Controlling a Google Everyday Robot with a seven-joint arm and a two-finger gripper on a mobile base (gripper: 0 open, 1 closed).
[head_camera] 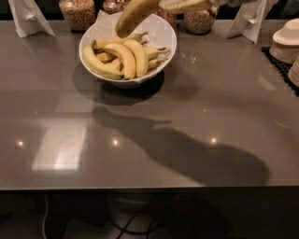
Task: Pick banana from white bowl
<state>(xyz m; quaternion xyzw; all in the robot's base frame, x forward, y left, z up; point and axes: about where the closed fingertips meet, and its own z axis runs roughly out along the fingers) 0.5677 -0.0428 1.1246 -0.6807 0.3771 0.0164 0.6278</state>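
A wide white bowl point(161, 32) with paper lining stands at the back left of centre of the grey table point(196, 112) and holds several yellow bananas. A thick golden-yellow banana point(133, 16) hangs tilted in the air above the bowl's far rim, its lower tip pointing down to the left. My gripper point(164, 5) enters from the top edge and is shut on the banana's upper end; only its pale fingers point(191, 5) show. The arm casts a large shadow point(196, 154) across the table's front.
Jars of grain point(78, 13) point(200, 21) stand behind the bowl. White folded stands are at the back left point(28, 16) and back right point(250, 18). A stack of pale dishes point(287, 42) sits on a dark mat at the right edge.
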